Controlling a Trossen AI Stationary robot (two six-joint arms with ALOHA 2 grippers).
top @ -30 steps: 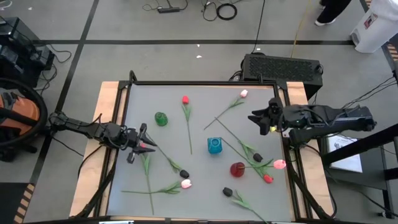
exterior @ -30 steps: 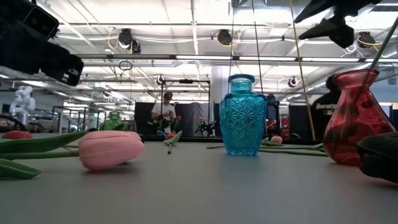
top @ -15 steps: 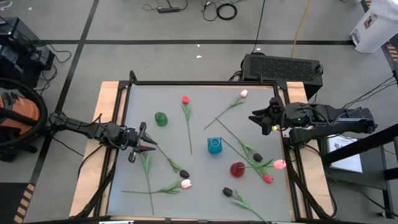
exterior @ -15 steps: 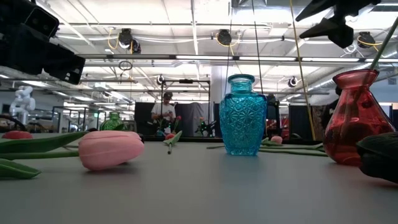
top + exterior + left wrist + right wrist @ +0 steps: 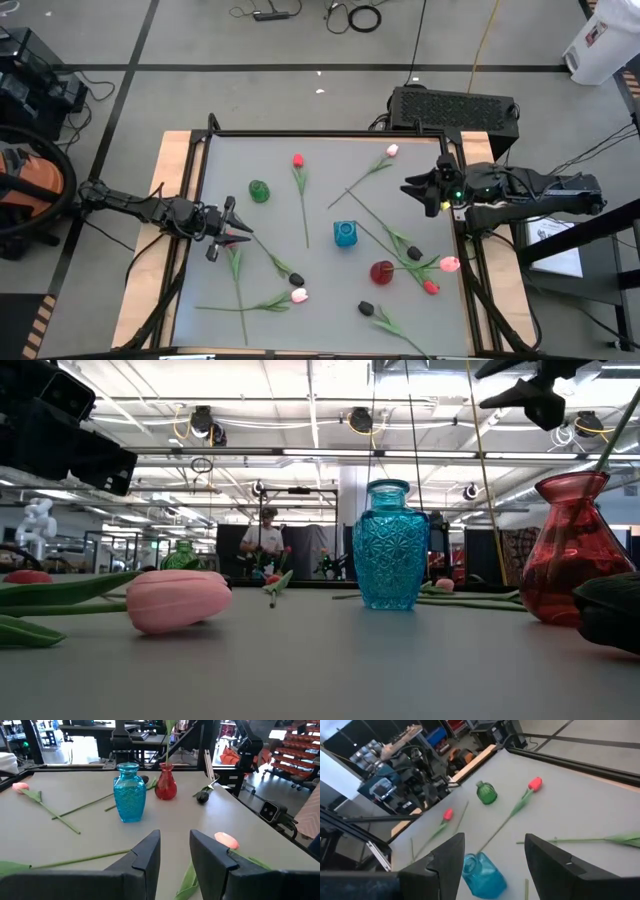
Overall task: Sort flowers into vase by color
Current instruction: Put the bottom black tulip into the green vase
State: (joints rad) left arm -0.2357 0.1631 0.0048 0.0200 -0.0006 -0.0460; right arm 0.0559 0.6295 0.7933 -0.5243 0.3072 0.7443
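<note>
Left gripper [image 5: 174, 851] fingers narrowly parted, empty – pink tulip [image 5: 226, 840] lies just beside them on surface; right gripper [image 5: 492, 851] fingers apart, empty, above flowers [image 5: 300, 182].

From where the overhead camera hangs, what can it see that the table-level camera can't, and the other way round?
Only the high view shows both arms whole, the left end effector at the table's left edge and the right end effector at its right, both open, plus all the scattered flowers. Only the low view shows the room behind, with a person. Both show the blue vase, red vase and green vase.
</note>
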